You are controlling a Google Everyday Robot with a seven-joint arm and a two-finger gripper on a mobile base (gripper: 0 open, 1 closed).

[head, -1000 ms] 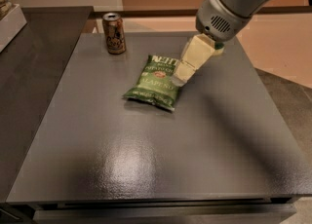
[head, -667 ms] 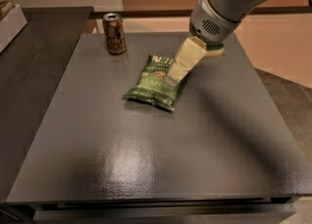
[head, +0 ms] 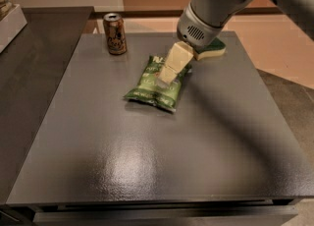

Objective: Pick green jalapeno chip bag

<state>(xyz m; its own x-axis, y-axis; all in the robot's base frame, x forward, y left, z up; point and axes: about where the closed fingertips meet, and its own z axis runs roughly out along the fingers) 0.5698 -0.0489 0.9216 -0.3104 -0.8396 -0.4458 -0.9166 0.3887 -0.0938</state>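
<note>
Compared with the earlier frames, the gripper [head: 165, 76] has travelled to your left, from the right-hand edge of the green jalapeno chip bag [head: 146, 91] to a position over the bag's middle. The bag itself has not shifted. A sponge [head: 214, 49] that the arm covered before is now exposed.

1. Gripper. You see its pale tip pointing down and to the left, overlapping the upper centre of the bag. You cannot tell from this view whether the gripper is open or closed, or whether it is touching the bag or only hanging just above it.

2. Green jalapeno chip bag. Note that it lies flat on the dark table [head: 147, 166], a little behind the table's centre. Its long axis runs from far right to near left. White lettering shows at the far end, partly covered by the gripper.

3. Arm [head: 216, 9]. Observe the grey wrist housing entering from the upper right and sloping down toward the bag.

4. Sponge. You find it green and yellow, on the table behind and to the right of the bag, partly hidden under the wrist housing.

5. Can [head: 115, 33]. It stands upright near the far left corner of the table, apart from the bag.

6. White box [head: 11, 23]. Only a corner shows at the far left edge, on the neighbouring dark surface.
</note>
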